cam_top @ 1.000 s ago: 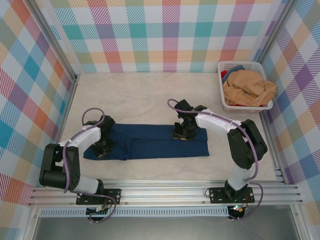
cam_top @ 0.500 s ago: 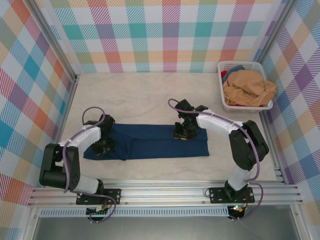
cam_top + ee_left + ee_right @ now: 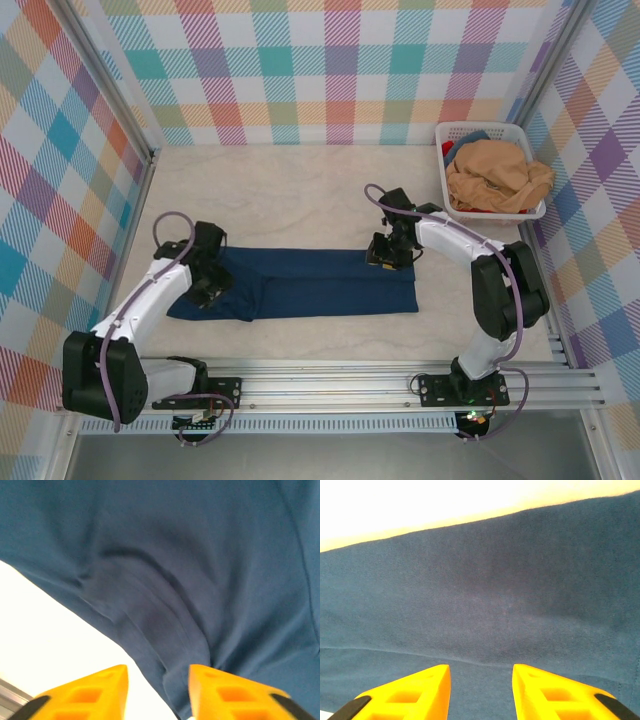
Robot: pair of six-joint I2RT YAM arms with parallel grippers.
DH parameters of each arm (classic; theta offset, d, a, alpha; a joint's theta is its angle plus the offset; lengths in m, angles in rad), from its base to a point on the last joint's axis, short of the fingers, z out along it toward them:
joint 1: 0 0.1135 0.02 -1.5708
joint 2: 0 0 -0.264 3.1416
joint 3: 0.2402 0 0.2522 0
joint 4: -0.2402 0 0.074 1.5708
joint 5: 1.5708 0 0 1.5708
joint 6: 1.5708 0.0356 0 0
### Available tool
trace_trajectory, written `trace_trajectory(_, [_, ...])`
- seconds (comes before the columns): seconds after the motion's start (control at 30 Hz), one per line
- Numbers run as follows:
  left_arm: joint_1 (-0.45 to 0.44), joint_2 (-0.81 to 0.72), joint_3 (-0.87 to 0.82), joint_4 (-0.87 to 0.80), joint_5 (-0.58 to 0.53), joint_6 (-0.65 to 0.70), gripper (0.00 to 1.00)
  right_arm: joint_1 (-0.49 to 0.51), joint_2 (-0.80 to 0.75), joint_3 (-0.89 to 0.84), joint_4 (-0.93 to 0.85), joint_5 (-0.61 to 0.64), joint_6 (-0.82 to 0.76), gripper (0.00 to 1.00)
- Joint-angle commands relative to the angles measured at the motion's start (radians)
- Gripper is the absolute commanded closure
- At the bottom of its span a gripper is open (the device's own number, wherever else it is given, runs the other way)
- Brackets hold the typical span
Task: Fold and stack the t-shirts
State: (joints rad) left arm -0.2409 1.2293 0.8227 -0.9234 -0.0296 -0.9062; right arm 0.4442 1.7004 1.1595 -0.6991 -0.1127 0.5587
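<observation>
Navy t-shirt [image 3: 320,285] lies folded flat on the tabletop [image 3: 300,200], left hand [image 3: 157,672] and right hand [image 3: 481,670] both released over it.

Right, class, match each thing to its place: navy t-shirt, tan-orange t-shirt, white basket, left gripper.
Things:
1 navy t-shirt
2 tan-orange t-shirt
3 white basket
4 left gripper

Places:
A heaped in the white basket
B far right corner of the table
C at the navy t-shirt's left end
D flat in a long strip, mid-table

Pairs: 1-D, 2-A, 3-B, 4-C
</observation>
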Motion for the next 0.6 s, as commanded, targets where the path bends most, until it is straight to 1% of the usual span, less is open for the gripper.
trace_trajectory(0.0, [-0.089, 0.03, -0.051, 0.066, 0.099, -0.09, 0.68, -0.005, 0.003, 0.012, -0.009, -0.019, -0.025, 0.63])
trace_trajectory(0.07, [-0.132, 0.047, -0.07, 0.098, 0.104, -0.114, 0.68, -0.007, 0.005, 0.012, -0.005, -0.02, -0.021, 0.63])
trace_trajectory(0.1, [-0.146, 0.058, -0.076, 0.115, 0.11, -0.119, 0.66, -0.007, 0.004, 0.011, -0.005, -0.019, -0.019, 0.63])
trace_trajectory(0.17, [-0.161, 0.087, -0.086, 0.158, 0.135, -0.119, 0.62, -0.008, 0.007, 0.011, -0.004, -0.019, -0.02, 0.63])
trace_trajectory(0.23, [-0.176, 0.133, -0.088, 0.177, 0.139, -0.108, 0.62, -0.01, 0.008, 0.01, -0.004, -0.017, -0.021, 0.63])
trace_trajectory(0.37, [-0.178, 0.203, -0.088, 0.211, 0.113, -0.1, 0.65, -0.03, 0.021, 0.015, -0.004, -0.017, -0.031, 0.63])
trace_trajectory(0.47, [-0.167, 0.231, -0.077, 0.245, 0.078, -0.117, 0.65, -0.07, 0.033, 0.024, 0.004, -0.017, -0.042, 0.63])
trace_trajectory(0.57, [-0.151, 0.275, -0.052, 0.271, 0.075, -0.122, 0.66, -0.101, 0.067, 0.038, 0.003, -0.003, -0.064, 0.62])
